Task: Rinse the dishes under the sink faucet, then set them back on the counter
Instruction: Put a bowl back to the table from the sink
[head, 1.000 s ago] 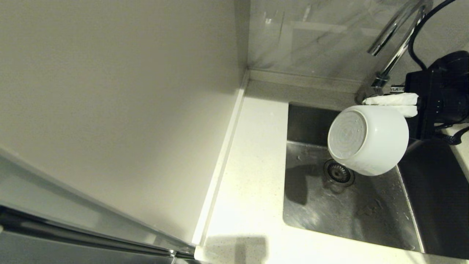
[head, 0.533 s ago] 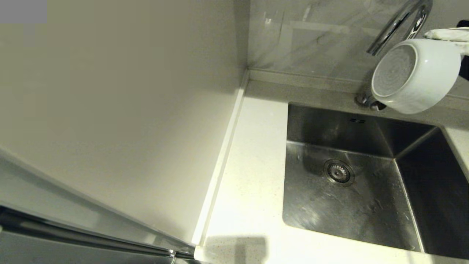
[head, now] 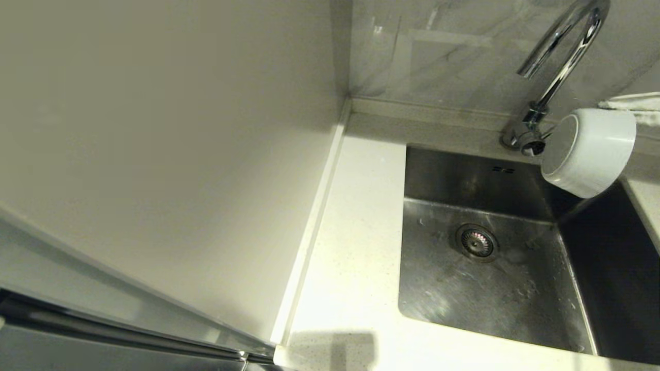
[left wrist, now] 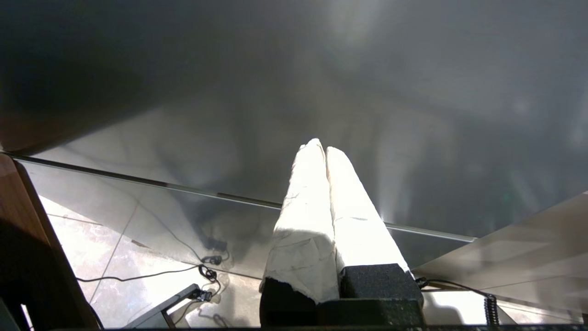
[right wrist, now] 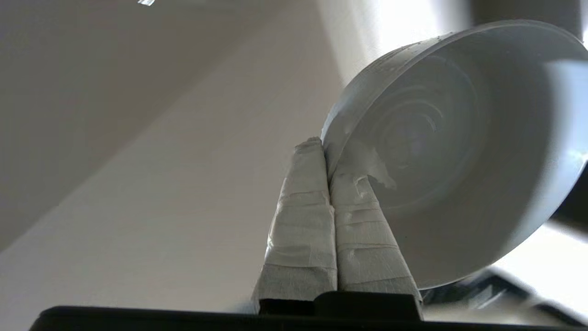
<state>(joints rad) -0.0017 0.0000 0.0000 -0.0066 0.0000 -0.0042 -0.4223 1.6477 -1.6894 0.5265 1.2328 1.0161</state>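
A small pale blue-white bowl (head: 588, 152) hangs on its side beside the faucet's base, over the back right corner of the sink (head: 490, 288). My right gripper (head: 626, 107) is shut on its rim, one taped finger inside and one outside, as the right wrist view shows for the gripper (right wrist: 324, 147) and the bowl (right wrist: 459, 151). The chrome faucet (head: 562, 46) arches above. No water runs. Off the counter, my left gripper (left wrist: 321, 147) is parked low and shut on nothing. The pink bowl and the lilac plate are out of view.
The speckled white counter (head: 356, 232) runs along the sink's left side and front. A cream wall panel (head: 154, 154) rises left of it. The round drain (head: 477, 241) sits in the wet basin. A marbled backsplash (head: 454, 51) stands behind.
The bowl went from over the drain up and right past the faucet spout, then came down beside the faucet's base. The right arm's black body has left the head view.
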